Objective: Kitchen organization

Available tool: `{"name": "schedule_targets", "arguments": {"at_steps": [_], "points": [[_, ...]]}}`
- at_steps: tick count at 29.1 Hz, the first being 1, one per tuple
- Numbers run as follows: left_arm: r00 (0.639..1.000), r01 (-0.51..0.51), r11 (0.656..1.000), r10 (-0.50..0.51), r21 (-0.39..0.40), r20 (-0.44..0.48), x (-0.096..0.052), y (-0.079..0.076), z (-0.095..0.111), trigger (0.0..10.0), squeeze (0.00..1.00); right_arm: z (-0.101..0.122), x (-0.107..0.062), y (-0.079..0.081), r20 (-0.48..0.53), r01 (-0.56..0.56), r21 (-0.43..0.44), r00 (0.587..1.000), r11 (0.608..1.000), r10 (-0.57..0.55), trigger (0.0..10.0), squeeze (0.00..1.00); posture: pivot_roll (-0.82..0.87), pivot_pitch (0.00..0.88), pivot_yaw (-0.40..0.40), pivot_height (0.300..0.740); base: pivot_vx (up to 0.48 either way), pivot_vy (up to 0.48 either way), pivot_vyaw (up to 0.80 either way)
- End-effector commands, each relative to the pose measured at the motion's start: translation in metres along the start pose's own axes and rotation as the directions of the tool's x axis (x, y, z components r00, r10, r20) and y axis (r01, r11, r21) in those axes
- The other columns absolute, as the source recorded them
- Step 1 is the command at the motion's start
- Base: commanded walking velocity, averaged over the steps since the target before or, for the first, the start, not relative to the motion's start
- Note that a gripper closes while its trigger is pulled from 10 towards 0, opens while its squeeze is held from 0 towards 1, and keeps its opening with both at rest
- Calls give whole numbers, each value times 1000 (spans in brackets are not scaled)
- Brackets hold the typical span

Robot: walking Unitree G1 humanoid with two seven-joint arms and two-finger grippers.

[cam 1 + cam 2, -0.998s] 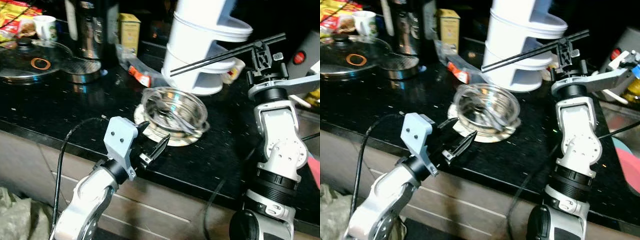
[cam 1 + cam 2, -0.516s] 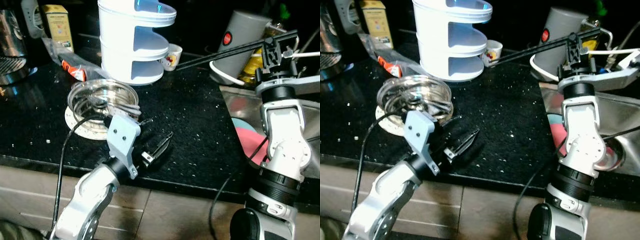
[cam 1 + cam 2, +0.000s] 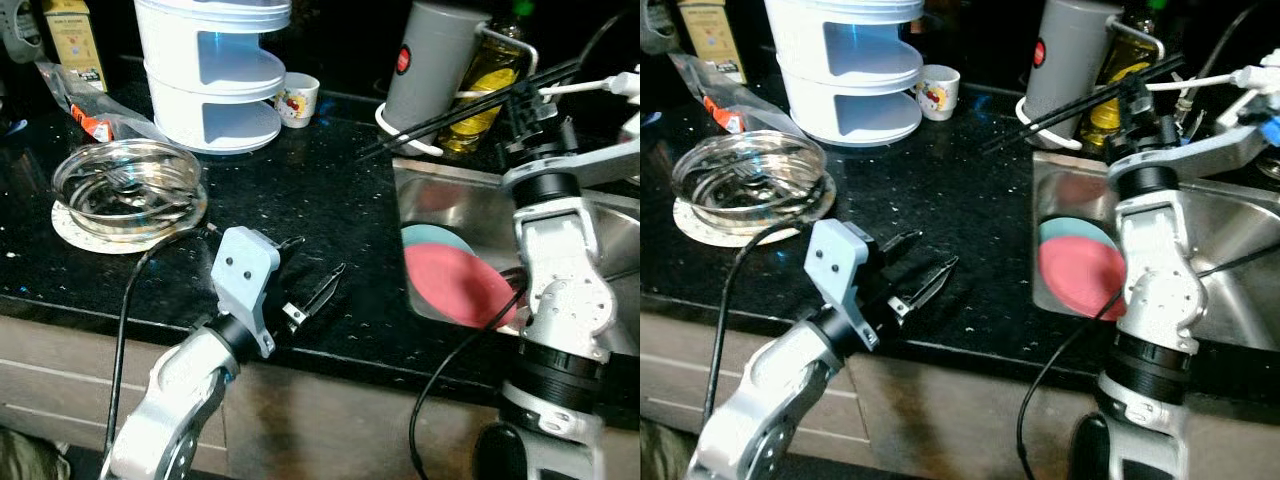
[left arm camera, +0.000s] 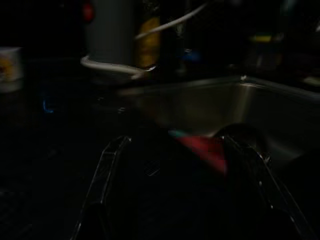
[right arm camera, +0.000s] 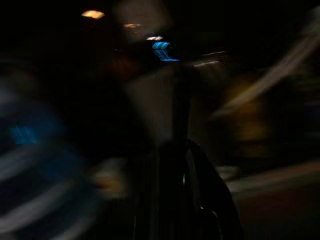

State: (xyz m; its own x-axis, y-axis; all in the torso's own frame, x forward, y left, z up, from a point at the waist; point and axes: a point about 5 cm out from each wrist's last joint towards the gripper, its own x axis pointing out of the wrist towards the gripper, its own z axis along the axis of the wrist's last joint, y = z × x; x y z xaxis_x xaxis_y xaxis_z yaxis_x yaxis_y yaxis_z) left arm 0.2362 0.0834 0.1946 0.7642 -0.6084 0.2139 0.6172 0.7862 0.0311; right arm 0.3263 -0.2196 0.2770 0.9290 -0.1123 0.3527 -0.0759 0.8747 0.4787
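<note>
The two head views looked forward and down from above the black desk [image 3: 330, 190], sharing the sink [image 3: 440, 185], the pink plate [image 3: 1080, 275] and both arms. The left wrist view sat low and near, facing the sink [image 4: 210, 105]. The right wrist view was dark and blurred.

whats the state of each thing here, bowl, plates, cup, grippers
glass bowl: upright on a round mat, cutlery inside
pink plate: in the sink, leaning, overlapping the teal one
teal plate: in the sink, mostly hidden behind the pink plate
small cup: upright beside the white tiered stand
left gripper: open, empty, over the counter edge
right gripper: fingers close together, raised above the sink
</note>
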Motion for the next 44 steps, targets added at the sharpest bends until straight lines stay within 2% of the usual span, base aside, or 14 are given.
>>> {"name": "schedule_targets", "arguments": {"at_steps": [1, 6, 18, 26, 27, 28, 30, 37, 39, 40, 41, 42, 43, 44], "points": [[1000, -3, 1000, 3, -4, -6, 1, 1, 0, 10000, 0, -2, -1, -5, 1, 44, -71, 999, 997, -44, 10000, 0, 158, 3, -168, 740, 0, 0, 0], [1000, -5, 1000, 4, -3, -16, 0, 0, -3, 10000, 0, -5, -1, -20, -17, 130, -289, 990, 948, -140, 10000, 0, 155, 0, -171, 740, 0, 0, 0], [1000, -8, 1000, 8, 0, -20, 1, 0, -5, 10000, 0, -19, 0, -24, -84, 118, -428, 982, 896, -170, 10000, 0, 155, 0, -173, 740, 0, 0, -467], [1000, -15, 1000, 15, 7, -14, 3, 2, -3, 10000, 0, -48, -6, -9, -238, -65, -528, 968, 846, -74, 10000, 0, 155, 0, -170, 740, 0, 0, 0], [1000, -15, 1000, 15, 8, -12, 3, 2, -2, 10000, 0, -52, -7, -6, -254, -84, -540, 965, 838, -67, 10000, 153, 156, 0, -170, 740, 0, 0, 0], [1000, -15, 1000, 15, 8, -12, 3, 2, -2, 10000, 0, -52, -7, -6, -254, -84, -540, 965, 838, -67, 10000, 153, 156, 0, -170, 740, 0, 0, 0], [1000, -17, 1000, 17, 9, -10, 3, 2, -2, 10000, 0, -57, -9, -4, -273, -104, -548, 960, 830, -60, 10000, 1000, 156, 0, -169, 740, 0, 0, 0], [1000, -23, 1000, 23, 14, -7, 3, 3, -1, 10000, 0, -59, -10, -3, -282, -112, -545, 958, 831, -56, 10000, 1000, 156, 0, -169, 740, 0, 0, 0], [999, -33, 999, 33, 19, -3, 3, 5, -1, 10000, 0, -55, -9, 1, -258, -103, -481, 966, 871, -28, 10000, 1000, 156, 0, -170, 740, 0, 0, 0], [999, -45, 999, 45, 24, 0, 4, 6, 0, 10000, 0, -52, -9, 7, -246, -122, -414, 969, 902, 18, 10000, 659, 155, 0, -170, 740, 0, 0, 0], [999, -45, 999, 45, 24, 0, 4, 6, 0, 10000, 0, -52, -9, 7, -246, -122, -414, 969, 902, 18, 10000, 659, 155, 0, -170, 740, 0, 0, 0], [999, -53, 998, 53, 28, 2, 4, 7, 0, 10000, 0, -50, -9, 10, -236, -138, -369, 970, 919, 50, 10000, 129, 155, 0, -170, 740, 0, 0, 0], [997, -71, 997, 71, 35, 4, 4, 10, 1, 10000, 0, -47, -10, 19, -214, -178, -288, 970, 941, 118, 10000, 0, 155, 0, -170, 740, 0, 0, 0], [997, -71, 997, 71, 35, 4, 4, 10, 1, 10000, 0, -47, -10, 19, -214, -178, -288, 970, 941, 118, 10000, 0, 155, 0, -170, 740, 0, 0, 0]]}}
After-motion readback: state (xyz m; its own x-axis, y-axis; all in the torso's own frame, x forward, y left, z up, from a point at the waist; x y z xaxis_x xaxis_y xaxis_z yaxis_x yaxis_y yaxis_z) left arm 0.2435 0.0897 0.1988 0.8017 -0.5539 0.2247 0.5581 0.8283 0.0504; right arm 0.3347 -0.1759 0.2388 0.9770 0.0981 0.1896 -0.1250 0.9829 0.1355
